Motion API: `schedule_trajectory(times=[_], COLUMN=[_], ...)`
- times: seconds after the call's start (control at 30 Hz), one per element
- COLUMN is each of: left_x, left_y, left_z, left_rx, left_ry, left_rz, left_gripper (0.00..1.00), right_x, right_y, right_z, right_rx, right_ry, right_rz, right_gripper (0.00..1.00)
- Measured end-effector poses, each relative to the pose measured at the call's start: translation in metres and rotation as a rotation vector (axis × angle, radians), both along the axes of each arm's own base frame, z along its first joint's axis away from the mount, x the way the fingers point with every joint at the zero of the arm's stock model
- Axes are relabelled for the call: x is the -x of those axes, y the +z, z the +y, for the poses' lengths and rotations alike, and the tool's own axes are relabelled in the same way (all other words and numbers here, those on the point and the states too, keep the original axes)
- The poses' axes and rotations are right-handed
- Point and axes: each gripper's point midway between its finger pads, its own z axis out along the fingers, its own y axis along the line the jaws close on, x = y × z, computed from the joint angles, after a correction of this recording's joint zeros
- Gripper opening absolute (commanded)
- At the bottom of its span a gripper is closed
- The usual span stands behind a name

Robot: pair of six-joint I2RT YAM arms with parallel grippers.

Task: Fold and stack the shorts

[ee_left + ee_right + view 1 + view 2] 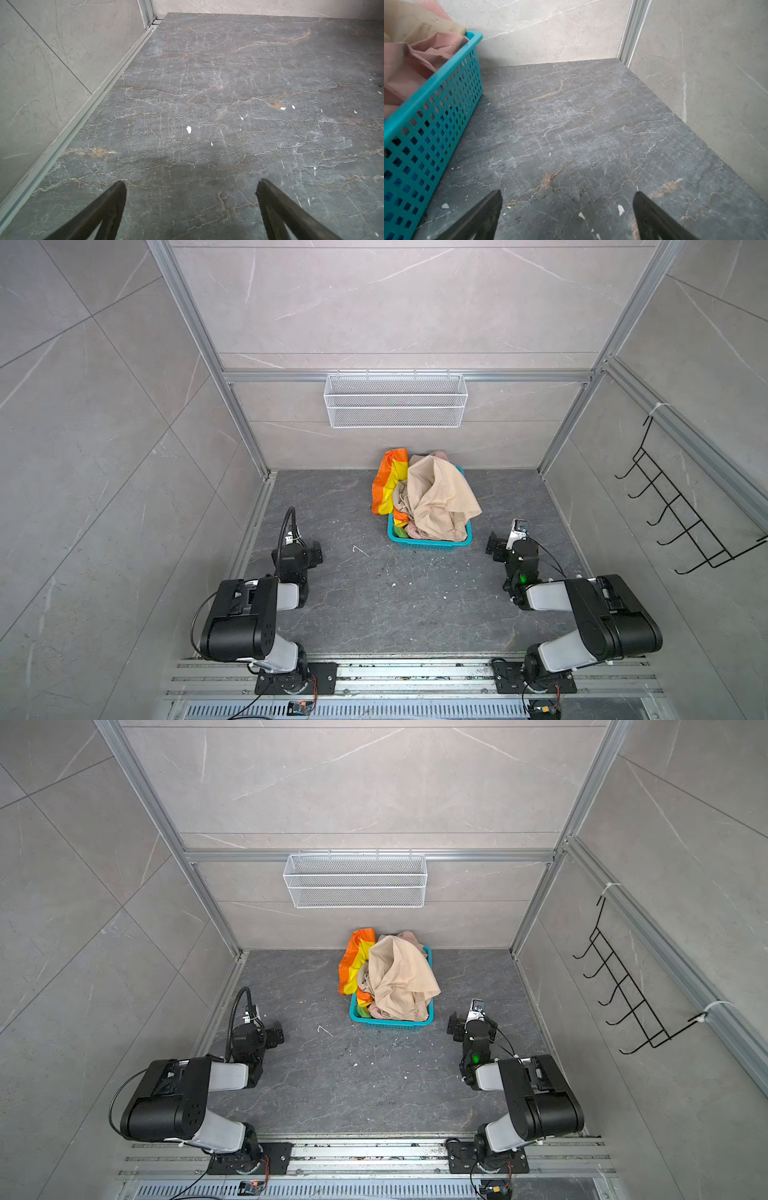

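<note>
**Desk:** What are you getting?

**Me:** I'm seeing soft, crumpled beige shorts [440,497] heaping over a teal perforated plastic basket [428,546]. The striped shorts [384,483] are spilling over one side, and the pink shorts [415,62] are bunching inside.

**Desk:** And the arms?

**Me:** Both are crouching, folded, over the veined stone table [374,601] — the left gripper [190,185] and right gripper [568,194] are gaping wide, gripping nothing.

A teal perforated basket [430,545] stands on the dark veined table [374,605], close to the back wall. Above it a white wire mesh basket [395,400] hangs on the aluminium rail. A black hook rack [681,506] hangs on the right wall. Small white flecks [188,129] lie on the table.
</note>
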Motion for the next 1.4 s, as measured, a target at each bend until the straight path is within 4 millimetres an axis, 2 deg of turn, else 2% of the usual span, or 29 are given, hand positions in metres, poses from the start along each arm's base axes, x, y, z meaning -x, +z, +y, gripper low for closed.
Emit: schedule_trajectory(times=[1.0,1.17,1.27,1.3,1.4], left_x=[0.000,0.001,0.007,0.007,0.000], left_y=[0.000,0.002,0.023,0.039,0.106], left_z=[0.000,0.001,-0.002,-0.004,-0.014], left_rx=[0.000,-0.009,-0.047,-0.052,0.014], left_ry=[0.000,0.010,0.048,0.062,0.100], left_rz=[0.000,-0.001,-0.005,-0.017,-0.126], left_gripper=[1.00,1.00,1.00,1.00,1.00], right_x=[0.000,0.002,0.002,0.001,-0.010], right_y=[0.000,0.006,0.029,0.045,0.094], right_z=[0.000,-0.002,0.004,0.005,0.000], right_rx=[0.000,0.011,0.025,0.017,-0.046], right_ry=[0.000,-0.016,-0.024,-0.034,-0.102], right_rz=[0.000,0.001,0.002,-0.016,-0.054], right_gripper=[0.99,0.99,0.99,0.99,0.99])
